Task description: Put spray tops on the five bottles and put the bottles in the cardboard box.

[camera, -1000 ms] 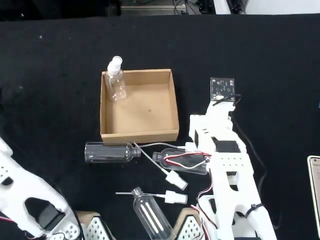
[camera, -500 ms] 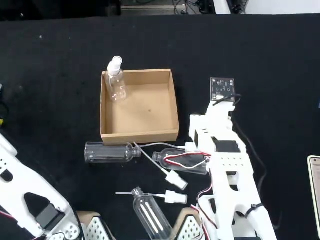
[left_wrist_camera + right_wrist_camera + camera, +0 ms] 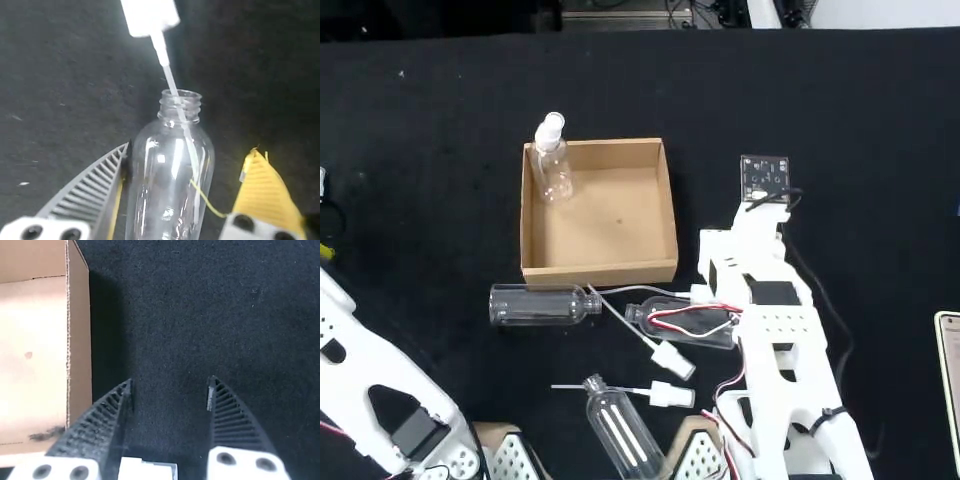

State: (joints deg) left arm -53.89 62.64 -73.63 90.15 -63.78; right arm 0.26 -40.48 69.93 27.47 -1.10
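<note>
Lying nearest of all, near bottle (image 3: pixel 623 435): clear, uncapped, on its side on the black table (image 3: pixel 440 100), neck pointing away towards the box.

Left gripper (image 3: pixel 190 150): spread wide, one finger on each side of a fifth bottle, off to the left. The grey finger is against the bottle's wall and the yellow one stands apart from it, so there is no grip.

First spray top (image 3: pixel 672 395): white, just beyond the near bottle's mouth. Its thin tube crosses the open neck; whether the tube is inside cannot be told.

Second spray top (image 3: pixel 672 358): white, lying just beyond the first, with its tube slanting up towards the box.

Uncapped bottle (image 3: pixel 540 305): on its side, just in front of the box's near wall and parallel to it.

Wired-over bottle (image 3: pixel 680 322): on its side beside the uncapped bottle, under the red and white wires of the right arm (image 3: pixel 775 340).

Right gripper (image 3: pixel 170 385): fingers parted with nothing between them, over bare table just beside the box's side wall.

Cardboard box (image 3: pixel 600 270): square, open-topped, at the middle of the table.

Capped bottle (image 3: pixel 552 165): inside the box at its far left corner, with a white spray top fitted.
</note>
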